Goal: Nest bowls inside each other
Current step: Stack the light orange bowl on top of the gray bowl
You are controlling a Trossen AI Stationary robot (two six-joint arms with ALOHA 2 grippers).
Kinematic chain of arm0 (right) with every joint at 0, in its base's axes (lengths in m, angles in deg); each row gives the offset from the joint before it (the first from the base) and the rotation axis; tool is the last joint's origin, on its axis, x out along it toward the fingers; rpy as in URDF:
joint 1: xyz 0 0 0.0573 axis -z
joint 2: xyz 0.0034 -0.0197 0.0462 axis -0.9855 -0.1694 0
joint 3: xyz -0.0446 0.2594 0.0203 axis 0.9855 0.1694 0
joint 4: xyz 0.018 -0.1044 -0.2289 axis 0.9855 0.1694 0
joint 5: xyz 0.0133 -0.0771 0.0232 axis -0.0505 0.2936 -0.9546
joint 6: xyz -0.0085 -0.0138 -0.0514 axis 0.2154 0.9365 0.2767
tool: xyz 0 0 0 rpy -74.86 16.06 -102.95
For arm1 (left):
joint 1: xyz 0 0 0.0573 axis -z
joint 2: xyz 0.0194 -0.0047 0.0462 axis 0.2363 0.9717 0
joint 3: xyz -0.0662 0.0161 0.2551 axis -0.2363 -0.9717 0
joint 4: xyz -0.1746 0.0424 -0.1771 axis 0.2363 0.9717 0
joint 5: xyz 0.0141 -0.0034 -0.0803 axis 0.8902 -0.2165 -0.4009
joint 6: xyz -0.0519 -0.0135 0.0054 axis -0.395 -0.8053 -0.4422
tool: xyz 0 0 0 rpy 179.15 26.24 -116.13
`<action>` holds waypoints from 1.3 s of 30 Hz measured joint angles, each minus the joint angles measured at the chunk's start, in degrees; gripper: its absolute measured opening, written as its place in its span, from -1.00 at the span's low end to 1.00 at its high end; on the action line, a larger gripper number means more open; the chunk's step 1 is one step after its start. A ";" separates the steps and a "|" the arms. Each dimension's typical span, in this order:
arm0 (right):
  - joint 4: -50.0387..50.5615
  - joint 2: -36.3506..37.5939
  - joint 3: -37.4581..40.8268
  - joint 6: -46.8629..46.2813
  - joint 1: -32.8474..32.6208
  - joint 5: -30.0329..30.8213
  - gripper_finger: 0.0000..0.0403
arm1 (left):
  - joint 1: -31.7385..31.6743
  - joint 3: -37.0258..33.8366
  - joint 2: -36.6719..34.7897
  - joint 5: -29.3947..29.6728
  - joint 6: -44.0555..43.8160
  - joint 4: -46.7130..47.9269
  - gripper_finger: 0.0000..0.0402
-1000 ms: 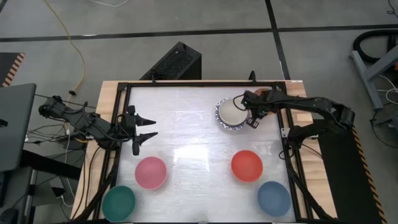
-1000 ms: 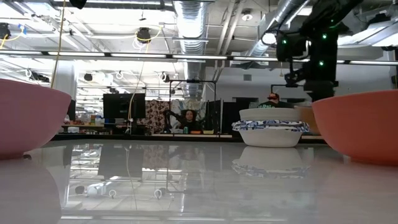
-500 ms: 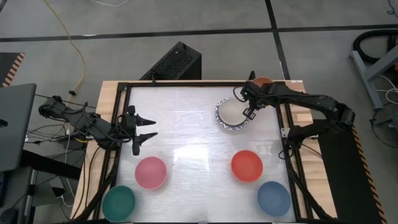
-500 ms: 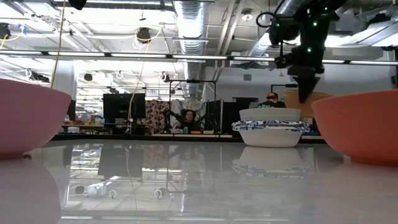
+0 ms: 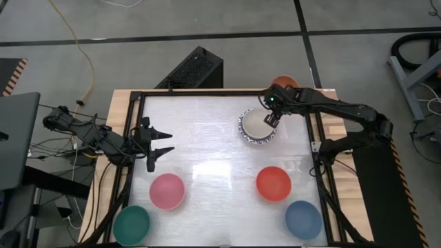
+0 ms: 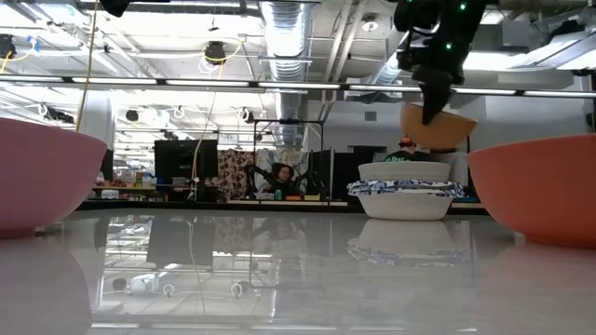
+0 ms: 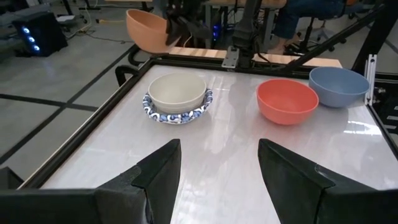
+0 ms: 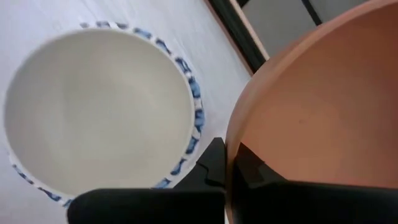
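Note:
My right gripper (image 5: 277, 92) is shut on an orange bowl (image 5: 284, 83) and holds it in the air near the table's far edge, just beyond a cream bowl (image 5: 258, 124). The cream bowl sits nested in a white bowl with a blue patterned rim (image 5: 242, 129). In the low view the orange bowl (image 6: 440, 129) hangs above and a little to the right of that stack (image 6: 405, 191). My left gripper (image 5: 166, 141) waits open at the table's left side. Pink (image 5: 167, 191), green (image 5: 131, 224), red (image 5: 273, 183) and blue (image 5: 304, 219) bowls stand apart near the front. My right gripper pinches the orange bowl's rim (image 8: 231, 144), one finger inside (image 8: 250, 172) the bowl and one outside (image 8: 213, 160). The fingers slant down from above. The bowl hangs clear of the table and of the stack, slightly tilted (image 6: 438, 130).
A black frame (image 5: 207, 91) runs around the white tabletop. Bare table lies in the middle between the stack and the front bowls. A black box (image 5: 193, 69) stands beyond the far edge. People show in the room behind (image 6: 402, 147).
My right gripper has risen, staying shut on the orange bowl, and has drifted a little toward the table's far edge and left. The bowl has come up from behind the stack and now hangs above it.

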 joint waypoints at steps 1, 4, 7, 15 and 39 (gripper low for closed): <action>-0.42 0.01 -0.26 0.23 -0.53 0.02 -0.96 | 0.00 0.00 -0.01 0.01 0.00 0.02 0.01; -1.86 0.01 -0.75 1.68 -2.25 -0.02 -0.96 | 0.00 0.00 -0.02 0.00 0.00 0.02 0.01; -3.86 -0.06 -0.75 3.25 -3.96 -0.31 -0.96 | 0.00 0.00 -0.02 0.02 0.25 0.02 0.01; -9.55 -0.08 -0.75 8.57 -8.98 -0.29 -0.95 | 0.00 0.00 -0.01 0.02 0.68 0.01 0.01; -4.02 -0.10 -0.75 21.36 -19.14 -9.34 -0.96 | 0.00 -0.02 0.00 0.04 2.01 2.87 0.01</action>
